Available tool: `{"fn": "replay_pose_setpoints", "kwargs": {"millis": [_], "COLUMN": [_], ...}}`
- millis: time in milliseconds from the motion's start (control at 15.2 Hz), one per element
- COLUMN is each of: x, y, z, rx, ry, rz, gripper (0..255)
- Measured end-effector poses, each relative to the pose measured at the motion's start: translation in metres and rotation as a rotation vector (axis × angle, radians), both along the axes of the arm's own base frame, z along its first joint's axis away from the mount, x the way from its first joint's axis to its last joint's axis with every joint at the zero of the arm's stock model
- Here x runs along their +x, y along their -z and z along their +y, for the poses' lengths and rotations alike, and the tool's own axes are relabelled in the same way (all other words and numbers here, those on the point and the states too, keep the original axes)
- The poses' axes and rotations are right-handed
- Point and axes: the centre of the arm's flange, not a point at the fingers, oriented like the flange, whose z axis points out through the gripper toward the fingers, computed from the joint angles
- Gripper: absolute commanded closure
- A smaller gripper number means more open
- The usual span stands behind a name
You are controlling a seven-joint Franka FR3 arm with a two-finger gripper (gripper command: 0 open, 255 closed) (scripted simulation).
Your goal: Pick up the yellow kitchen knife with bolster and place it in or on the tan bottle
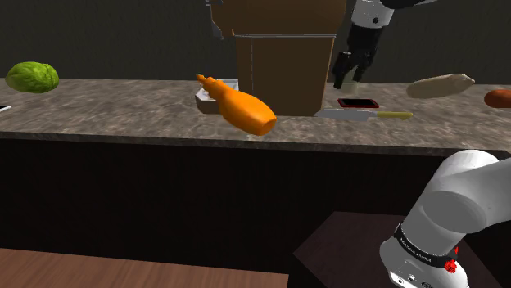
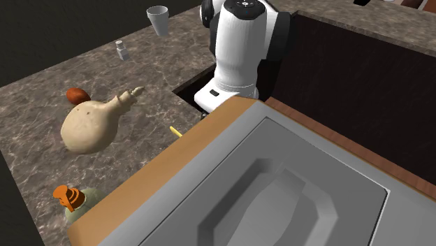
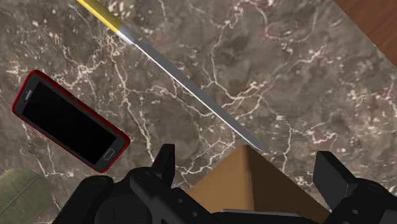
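The knife (image 1: 364, 114) lies flat on the marbled counter, grey blade toward the brown box and yellow handle (image 1: 399, 114) toward the shoulder view's right. In the wrist view the knife (image 3: 191, 89) stretches out ahead of the fingers, its handle farthest away. My gripper (image 1: 350, 72) hangs open above the counter beside the box, over the phone and the knife, holding nothing. The gripper (image 3: 248, 175) has its fingers wide apart. The tan bottle (image 1: 440, 85) lies on its side further right. That bottle (image 2: 87, 126) rests near the knife's yellow handle tip (image 2: 175, 131).
A red-framed phone (image 3: 70, 121) lies beside the blade. The tall brown box (image 1: 287, 69) stands close to the gripper, its corner (image 3: 254, 184) between the fingers. An orange bottle (image 1: 241, 108), a green lettuce (image 1: 33, 77), a reddish-brown lump (image 1: 498, 98) and a cup (image 2: 158, 19) share the counter.
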Motion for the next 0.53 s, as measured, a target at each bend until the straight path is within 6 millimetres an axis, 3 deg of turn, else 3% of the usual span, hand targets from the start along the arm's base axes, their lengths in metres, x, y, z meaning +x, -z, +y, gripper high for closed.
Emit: {"fn": "replay_pose_setpoints", "kwargs": {"millis": [198,528], "x": [-0.012,-0.037], "y": [0.012,0.053], "z": [-0.008,-0.049], "rx": [-0.009,-0.053], "ry": [-0.103,-0.55], "rz": [0.001,0.006], "gripper": [0,0]}}
